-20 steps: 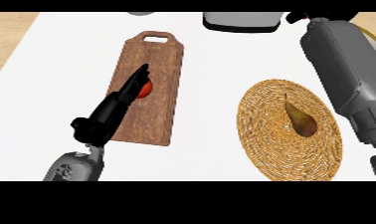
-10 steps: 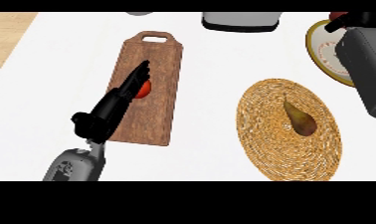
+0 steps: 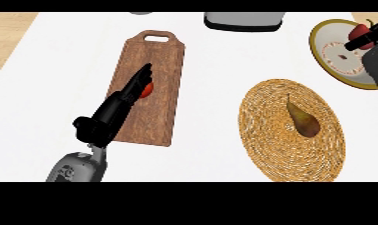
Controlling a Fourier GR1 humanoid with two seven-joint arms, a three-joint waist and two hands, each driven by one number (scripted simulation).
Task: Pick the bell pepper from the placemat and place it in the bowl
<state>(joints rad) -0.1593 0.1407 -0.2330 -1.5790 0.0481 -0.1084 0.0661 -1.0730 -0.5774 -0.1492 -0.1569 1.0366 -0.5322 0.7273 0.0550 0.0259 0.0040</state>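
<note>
Left to right: the left hand [image 3: 122, 105] is held with straight fingers above the board [image 3: 164, 76], fingertips reaching past a red item [image 3: 147, 89]; a pear [image 3: 303, 120] rests on the woven placemat [image 3: 260, 131]; the right hand [image 3: 360, 43], at the right edge, appears curled round the red pepper [image 3: 359, 31] over the bowl [image 3: 325, 50], on the white bench [image 3: 214, 54]. Judged risk: the pepper sits above the rim, so releasing there could send it rolling outside.
</note>
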